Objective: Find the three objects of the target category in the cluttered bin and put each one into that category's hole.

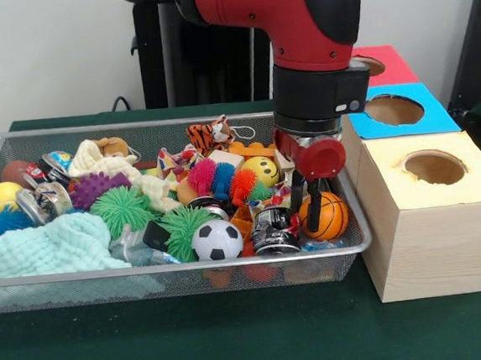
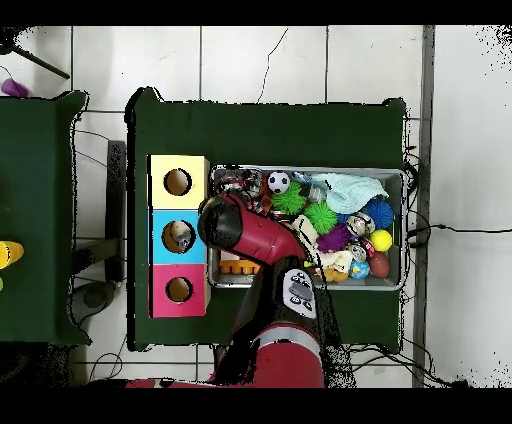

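The silver wire-mesh bin (image 1: pixel 172 268) is full of toys. My gripper (image 1: pixel 305 218) hangs low over its right end, between a dark drink can (image 1: pixel 274 232) and an orange basketball (image 1: pixel 334 214). Its two black fingers (image 1: pixel 296 199) stand fully open, and I see nothing held between them. A see-through plastic bottle (image 1: pixel 131 245) lies near the front rim, left of a soccer ball (image 1: pixel 216 241). Another see-through piece with blue (image 1: pixel 322 244) shows under the basketball. In the overhead view the arm (image 2: pixel 250 232) hides the gripper above the bin's (image 2: pixel 305 170) left end.
Three wooden boxes with holes stand right of the bin: yellow (image 1: pixel 434 222), blue (image 1: pixel 433 117) and red (image 1: pixel 398 58). In the overhead view something lies in the blue box's hole (image 2: pixel 180 236). A mint cloth (image 1: pixel 48 247), spiky balls and more cans crowd the bin.
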{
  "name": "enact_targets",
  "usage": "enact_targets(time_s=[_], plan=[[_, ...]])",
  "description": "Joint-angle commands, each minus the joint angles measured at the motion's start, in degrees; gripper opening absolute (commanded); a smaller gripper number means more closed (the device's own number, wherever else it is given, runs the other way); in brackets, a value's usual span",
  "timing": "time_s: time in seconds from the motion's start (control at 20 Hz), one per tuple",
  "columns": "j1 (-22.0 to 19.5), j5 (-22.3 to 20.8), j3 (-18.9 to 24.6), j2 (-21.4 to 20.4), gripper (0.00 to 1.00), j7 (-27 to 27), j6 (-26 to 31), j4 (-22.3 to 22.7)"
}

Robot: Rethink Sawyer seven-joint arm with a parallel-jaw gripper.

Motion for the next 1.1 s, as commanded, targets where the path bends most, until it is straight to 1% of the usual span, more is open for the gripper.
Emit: enact_targets(time_s=[0.05,0.3,0.4,0.6,0.65,0.8,0.9,1.1], plan=[[-2.16,2.09,7.43,4.51,1.00,8.28,-3.59,0.93],[-2.84,2.09,8.42,4.43,1.00,8.28,-4.25,1.01],[-4.27,1.49,10.13,4.25,1.00,7.90,-4.92,1.22],[-5.12,1.23,11.39,3.97,1.00,7.85,-5.63,0.84],[-5.90,0.83,12.33,3.76,1.00,7.44,-5.69,0.79],[-6.50,1.04,13.23,2.76,1.00,6.95,-3.97,0.79],[-5.67,1.83,12.78,1.89,1.00,7.58,-3.02,1.03],[-5.77,1.76,13.26,0.98,1.00,7.10,-2.07,1.05]])
